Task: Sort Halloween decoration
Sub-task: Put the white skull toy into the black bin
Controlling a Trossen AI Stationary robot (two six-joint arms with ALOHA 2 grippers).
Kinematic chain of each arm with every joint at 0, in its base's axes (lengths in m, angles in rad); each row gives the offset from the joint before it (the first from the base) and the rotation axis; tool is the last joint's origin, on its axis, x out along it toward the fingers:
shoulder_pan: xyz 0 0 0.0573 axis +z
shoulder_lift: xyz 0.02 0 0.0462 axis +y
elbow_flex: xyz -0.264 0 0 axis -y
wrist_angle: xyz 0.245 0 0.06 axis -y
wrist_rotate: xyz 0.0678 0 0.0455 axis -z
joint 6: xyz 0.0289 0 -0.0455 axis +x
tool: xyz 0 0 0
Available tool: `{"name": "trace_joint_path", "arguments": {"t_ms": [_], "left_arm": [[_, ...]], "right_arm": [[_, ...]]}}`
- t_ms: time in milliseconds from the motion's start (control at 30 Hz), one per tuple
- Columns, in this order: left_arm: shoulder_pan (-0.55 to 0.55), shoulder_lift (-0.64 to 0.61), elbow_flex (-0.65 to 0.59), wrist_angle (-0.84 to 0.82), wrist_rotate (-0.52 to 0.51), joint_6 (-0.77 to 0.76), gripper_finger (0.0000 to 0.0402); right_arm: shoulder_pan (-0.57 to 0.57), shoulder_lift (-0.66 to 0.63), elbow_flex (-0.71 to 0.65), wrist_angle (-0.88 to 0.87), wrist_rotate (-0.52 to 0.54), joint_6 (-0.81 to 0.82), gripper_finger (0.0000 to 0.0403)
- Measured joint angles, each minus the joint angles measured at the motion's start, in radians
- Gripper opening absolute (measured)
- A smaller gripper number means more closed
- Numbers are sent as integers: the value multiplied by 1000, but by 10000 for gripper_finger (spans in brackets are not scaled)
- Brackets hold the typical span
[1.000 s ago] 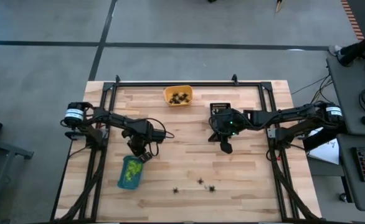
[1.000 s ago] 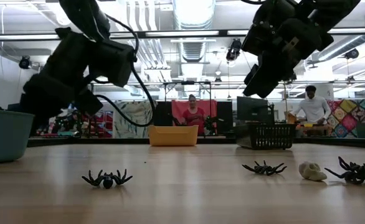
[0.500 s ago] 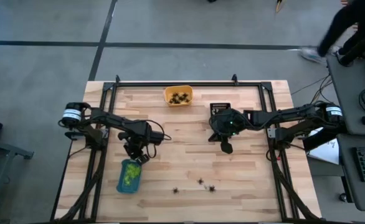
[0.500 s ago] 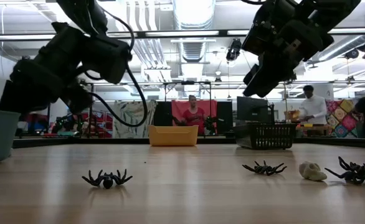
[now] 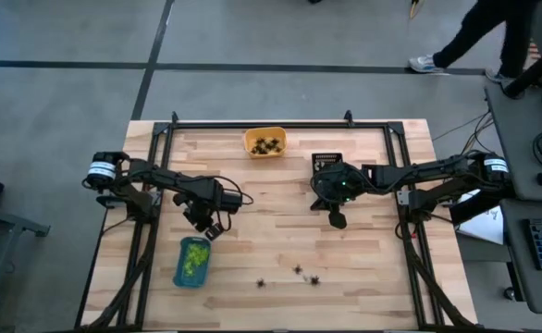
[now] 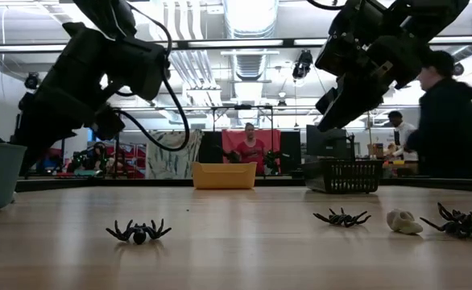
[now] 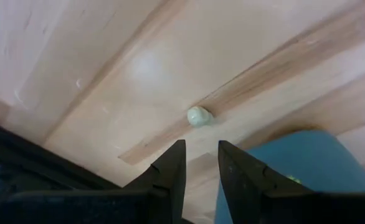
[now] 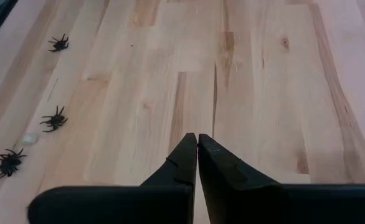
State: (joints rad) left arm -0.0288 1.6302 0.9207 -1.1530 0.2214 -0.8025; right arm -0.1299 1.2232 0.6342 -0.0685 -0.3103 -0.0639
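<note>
Three black spider trinkets (image 5: 298,270) and a whitish one (image 6: 403,221) of the Halloween decoration lie loose on the wooden table near its front edge. Another whitish trinket (image 7: 199,116) lies on the wood beside the blue tray (image 5: 192,262), which holds lime-green trinkets. My left gripper (image 5: 208,228) hangs just beyond the tray's far end, pointing down, open with nothing between its fingers (image 7: 201,155). Mid-table, my right gripper (image 5: 337,220) hovers shut and empty (image 8: 197,140), above bare wood.
An orange tray (image 5: 264,142) with dark trinkets stands at the far edge. A black basket-like tray (image 5: 327,162) stands beside my right arm. Black frame rails (image 5: 151,231) run along the table's left and right sides. A person walks past beyond the far right corner.
My left gripper has risen a little off the blue tray's far end and rolled its wrist; the tray's far end now shows clear of it. The loose trinkets and my right gripper have kept still.
</note>
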Motion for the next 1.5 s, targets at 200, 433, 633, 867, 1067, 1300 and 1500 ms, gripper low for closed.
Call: {"name": "trace_joint_path", "arguments": {"t_ms": [200, 433, 633, 867, 1067, 1300, 1500], "left_arm": [[-4, 1, 0, 14, -51, -107, 100], [-5, 2, -22, 17, -86, -127, 146], [-5, 2, -78, 75, -105, -139, 151], [-5, 2, -93, 118, -102, -150, 151], [-28, 2, -93, 118, -100, -170, 151], [-57, 2, -120, 134, -99, -205, 151], [-60, 1, -133, 152, -93, -210, 151]], "right_arm": [[-1, 0, 0, 0, 0, 13, 9], [-1, 0, 0, 0, -1, 71, 9], [-1, 0, 0, 0, -1, 81, 9], [-1, 0, 0, 1, -1, 101, 9], [-1, 0, 0, 1, -1, 109, 9], [-1, 0, 0, 8, 0, 107, 9], [-1, 0, 0, 28, 0, 108, 9]]}}
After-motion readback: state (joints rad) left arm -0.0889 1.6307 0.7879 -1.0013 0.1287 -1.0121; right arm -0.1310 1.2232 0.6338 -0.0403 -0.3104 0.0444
